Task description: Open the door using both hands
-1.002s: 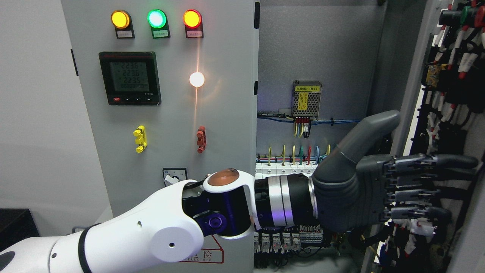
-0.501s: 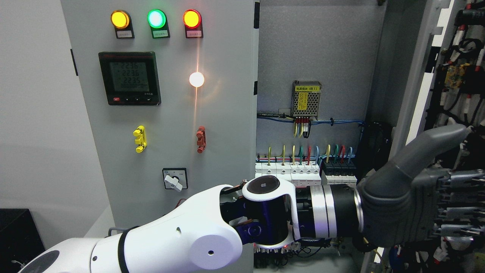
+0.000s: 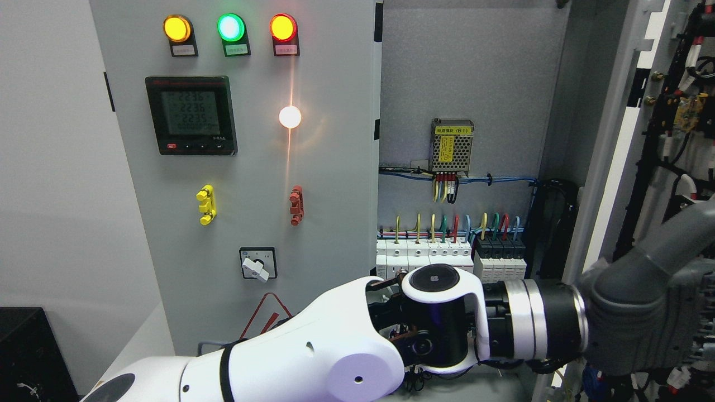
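Head view: our grey, rubbery left hand (image 3: 648, 318) reaches the swung-out right door (image 3: 617, 156); we cannot tell its grip. Three round glossy lamps (image 3: 230, 28) glow on the flat metal panel (image 3: 329, 167).

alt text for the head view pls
The robot's left arm reaches across to the open right door of an electrical cabinet, its grey left hand at the picture's right edge. Wiring and breakers show inside.

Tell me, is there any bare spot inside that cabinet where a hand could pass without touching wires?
Yes: the bare grey back panel above the perforated power supply. Lower down is crowded: coloured wires feed the breaker row, and the left hand reaches to the open door, thick with cabling.
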